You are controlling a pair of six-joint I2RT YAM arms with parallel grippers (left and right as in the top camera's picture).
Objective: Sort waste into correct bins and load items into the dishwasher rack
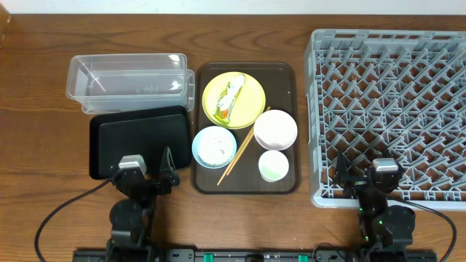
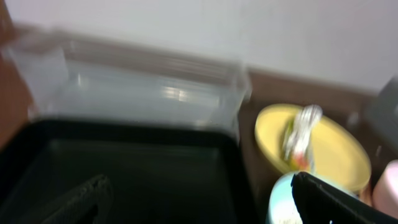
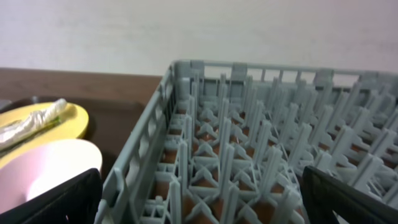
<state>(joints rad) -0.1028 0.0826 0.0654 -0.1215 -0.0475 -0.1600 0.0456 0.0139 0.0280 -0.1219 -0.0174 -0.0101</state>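
A crumpled white wrapper [image 1: 228,99] with green and orange bits lies on the yellow plate [image 1: 247,109]. White rice [image 1: 216,148] sits in the light blue bowl [image 1: 200,138]. A white bowl [image 1: 275,129], a pale green cup [image 1: 274,166] and wooden chopsticks [image 1: 244,149] lie beside them. The clear tub [image 1: 127,80] and the black tray [image 1: 138,138] are at the left. The grey rack [image 1: 389,109] is at the right. My left gripper [image 1: 144,169] [image 2: 202,193] is open and empty over the black tray's near edge. My right gripper [image 1: 371,173] [image 3: 202,193] is open and empty over the rack's near edge.
The dishes all stand on a dark brown serving tray [image 1: 287,80] in the middle of the wooden table. In the left wrist view I see the tub [image 2: 137,93], plate [image 2: 329,149] and wrapper [image 2: 301,134]. The right wrist view shows rack pegs [image 3: 249,137] and the white bowl [image 3: 50,168].
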